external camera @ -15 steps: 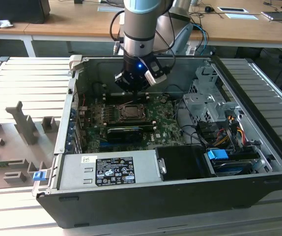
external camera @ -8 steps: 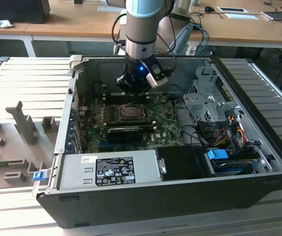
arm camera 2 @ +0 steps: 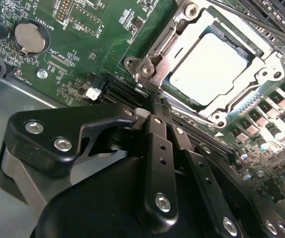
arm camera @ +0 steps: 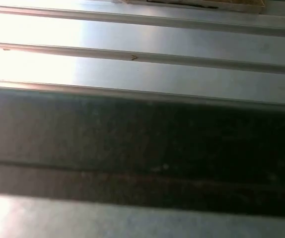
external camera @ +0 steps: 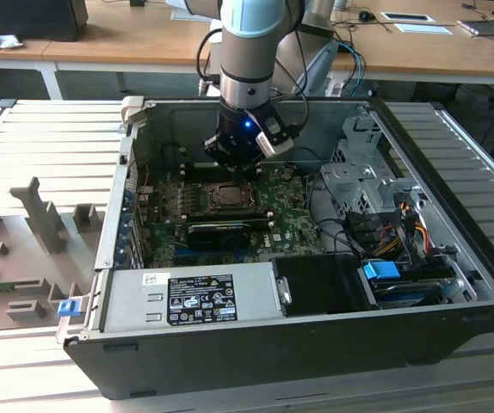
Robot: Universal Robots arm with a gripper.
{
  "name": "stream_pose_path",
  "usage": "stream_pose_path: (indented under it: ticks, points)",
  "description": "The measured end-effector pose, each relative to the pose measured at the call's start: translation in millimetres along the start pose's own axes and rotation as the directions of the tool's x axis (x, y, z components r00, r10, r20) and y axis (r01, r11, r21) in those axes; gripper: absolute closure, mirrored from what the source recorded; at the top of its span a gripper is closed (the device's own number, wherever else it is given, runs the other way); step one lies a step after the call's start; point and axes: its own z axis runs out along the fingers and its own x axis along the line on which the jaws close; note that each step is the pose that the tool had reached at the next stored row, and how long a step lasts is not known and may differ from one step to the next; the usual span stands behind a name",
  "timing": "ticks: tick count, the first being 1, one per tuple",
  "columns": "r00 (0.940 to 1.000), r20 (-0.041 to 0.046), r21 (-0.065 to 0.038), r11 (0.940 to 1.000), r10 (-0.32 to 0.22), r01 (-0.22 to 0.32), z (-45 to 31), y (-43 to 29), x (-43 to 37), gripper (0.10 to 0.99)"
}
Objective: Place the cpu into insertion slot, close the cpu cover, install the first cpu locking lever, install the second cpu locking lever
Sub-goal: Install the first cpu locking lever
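Hovering low inside the open computer case (external camera: 453,284), the end effector (arm camera 2: 155,101) is being held just beside one corner of the insertion slot (external camera: 227,196), on the green motherboard (arm camera 2: 93,44) toward the case's rear wall. In the second wrist view its fingers (arm camera 2: 158,144) are being seen pressed together with nothing between them, so it is being read as clenched and empty.

The cpu (arm camera 2: 209,69) is already lying flat in the socket, its pale metal top showing through the square window of the cpu cover (arm camera 2: 261,69), which is lying down over it. Whether the locking levers are latched cannot be told.

The chip is being judged light, stiff and fragile, with contacts underneath that are easily damaged; it is best being taken by its opposite edges, never by the faces, and kept level. The cover is being judged thin, springy sheet metal, hinged on one side, best being pushed on its free edge. The levers are being judged thin, stiff wire, slippery, best being caught at their bent ends
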Motion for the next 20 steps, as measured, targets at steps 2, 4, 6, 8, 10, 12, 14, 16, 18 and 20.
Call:
stream_pose_path:
  ticks: [2, 4, 6, 8, 10, 12, 14, 16, 18, 20]
  points:
    - [1.0000, -0.0004, 0.006, 1.0000, 0.000, 0.000, 0.1, -0.1, -0.2, 0.980]
    - [1.0000, -0.0006, 0.007, 1.0000, 0.000, 0.000, -0.4, -0.1, -0.1, 0.980]
    - [1.0000, -0.0002, 0.006, 1.0000, 0.000, 0.000, -0.8, 0.1, -0.2, 0.980]
    - [1.0000, -0.0003, 0.006, 1.0000, 0.000, 0.000, -1.2, 0.1, -0.2, 0.980]
    - [1.0000, -0.0005, 0.009, 1.0000, 0.000, 0.000, -1.1, 0.1, -0.4, 0.980]
    - [1.0000, -0.0017, 0.019, 0.9998, 0.000, 0.000, -0.5, 0.4, -0.7, 0.980]
    - [1.0000, -0.0024, 0.031, 0.9995, 0.000, 0.000, -0.1, 1.3, -1.2, 0.980]
    - [1.0000, -0.0029, 0.037, 0.9993, 0.000, 0.000, 0.9, 1.8, -1.5, 0.980]
    - [1.0000, -0.0029, 0.037, 0.9993, 0.000, 0.000, 2.6, 2.1, -1.6, 0.980]
    - [1.0000, -0.0031, 0.038, 0.9993, 0.000, 0.000, 2.8, 2.2, -1.6, 0.980]
